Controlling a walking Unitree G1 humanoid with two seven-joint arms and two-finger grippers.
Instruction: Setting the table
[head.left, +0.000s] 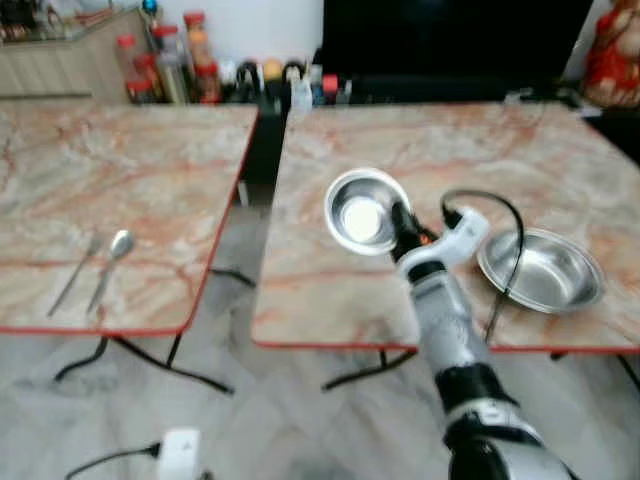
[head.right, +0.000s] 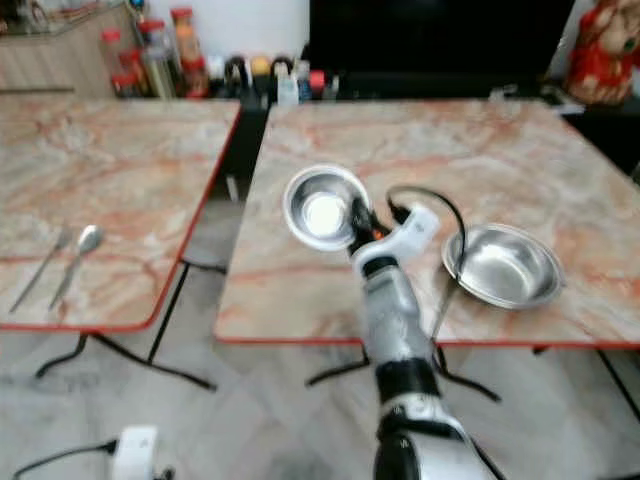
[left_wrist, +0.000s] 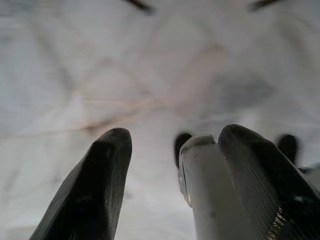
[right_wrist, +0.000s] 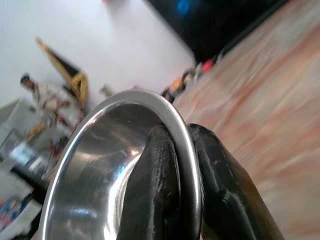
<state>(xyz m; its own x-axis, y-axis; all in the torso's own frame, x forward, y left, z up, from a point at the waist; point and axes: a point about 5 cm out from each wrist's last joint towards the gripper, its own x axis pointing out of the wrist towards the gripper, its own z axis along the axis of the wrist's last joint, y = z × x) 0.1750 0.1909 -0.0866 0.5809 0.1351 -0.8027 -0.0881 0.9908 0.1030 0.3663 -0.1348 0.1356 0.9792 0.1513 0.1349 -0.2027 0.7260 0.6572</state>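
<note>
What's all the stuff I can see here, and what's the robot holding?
Small steel bowl: one, silver, rim pinched by the right gripper, held over the right table.
Large steel bowl: one, silver, resting on the right table near its front edge.
Spoon: one, silver, on the left table near its front edge.
Fork: one, silver, lying just left of the spoon.
Tables: two, marbled pink tops with red edging, side by side with a gap.
Bottles and jars: several, mostly red-capped, along the back; too blurred to count.
White device: one, with a cable, part of the left arm.
Right gripper: fingers closed on the small bowl's rim.
Left gripper: black fingers apart, over pale floor.
</note>
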